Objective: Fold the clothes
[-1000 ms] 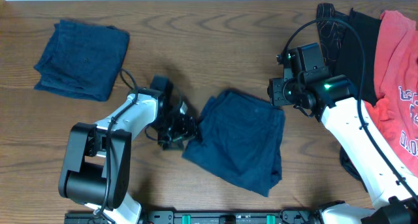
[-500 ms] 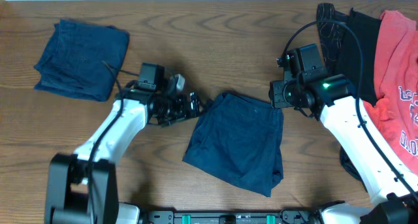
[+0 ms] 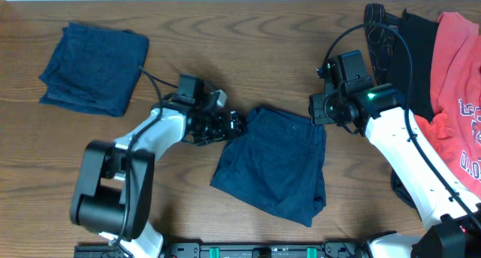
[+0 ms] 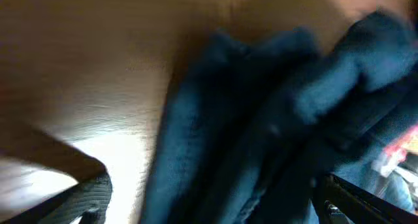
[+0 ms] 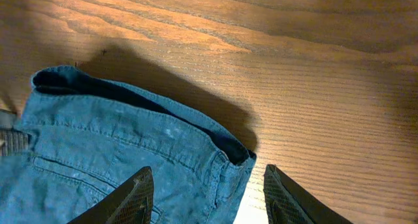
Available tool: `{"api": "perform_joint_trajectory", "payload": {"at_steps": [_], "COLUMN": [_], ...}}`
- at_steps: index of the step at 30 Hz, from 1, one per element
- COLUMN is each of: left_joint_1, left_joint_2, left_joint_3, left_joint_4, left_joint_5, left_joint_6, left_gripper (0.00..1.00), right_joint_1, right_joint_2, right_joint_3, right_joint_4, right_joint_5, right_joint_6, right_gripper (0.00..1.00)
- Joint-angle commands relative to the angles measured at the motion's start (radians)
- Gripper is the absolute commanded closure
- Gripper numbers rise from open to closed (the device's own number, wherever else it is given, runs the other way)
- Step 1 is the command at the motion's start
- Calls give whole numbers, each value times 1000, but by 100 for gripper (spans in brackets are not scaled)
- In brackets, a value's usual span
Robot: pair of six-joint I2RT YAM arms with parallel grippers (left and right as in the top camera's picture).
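One navy garment (image 3: 94, 68) lies folded far left, the central blue shorts (image 3: 274, 164) look half-folded, right fingers (image 5: 134, 196) spread over their far edge, left fingers (image 3: 233, 125) at their left edge too blurred to judge, and a red-black pile (image 3: 451, 77) waits right.

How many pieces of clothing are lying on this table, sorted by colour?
Dark blue: 2, the folded blue garment at the top left and the blue garment in the middle
Red: 1, the red shirt at the right edge
Black: 1, the black garment partly under the red shirt; it looks like one piece
Total: 4
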Motion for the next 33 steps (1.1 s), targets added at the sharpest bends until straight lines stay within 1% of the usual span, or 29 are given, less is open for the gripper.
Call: {"api": "perform_joint_trajectory", "payload": {"at_steps": [1,3,6,8,10,12,14,16,21,24,25,27,30,31,33], "left_joint_1": [-42,-69,-117,-138,-147,-144,-132,-106,5,95,131,195,296,344,399], "left_joint_2": [74,99,121,128,128,128,127,121,60,-5,-30,-70,-124,-142,-155], "left_joint_3": [-8,-8,-8,-8,-8,-8,-6,10,97,157,180,219,269,287,295], "left_joint_4": [-3,-3,10,32,56,78,97,97,47,42,43,53,87,114,162], "left_joint_5": [60,88,90,88,54,12,-12,-29,-78,-156,-200,-258,-324,-352,-388], "left_joint_6": [20,20,21,21,21,20,20,20,20,12,-10,-29,-29,-29,-38], "left_gripper": [2,2,2,13,36,62,92,94,94,94,94,94,94,94,94], "right_joint_1": [6,6,6,6,6,6,6,6,6,6,6,6,6,6,6], "right_joint_2": [6,6,6,6,6,6,6,6,6,6,6,6,6,6,6], "right_joint_3": [3,3,3,3,3,3,3,3,3,3,3,3,3,3,3], "right_joint_4": [-6,-6,1,2,-2,-7,-13,-17,-26,-29,-30,-31,-32,-32,-32], "right_joint_5": [7,7,7,7,7,7,7,7,8,8,8,8,8,8,8], "right_joint_6": [-14,-14,-14,-14,-14,-14,-14,-14,-14,-14,-14,-14,-14,-14,-14], "right_gripper": [47,47,47,47,47,47,47,47,47,47,47,47,47,47,47]}}
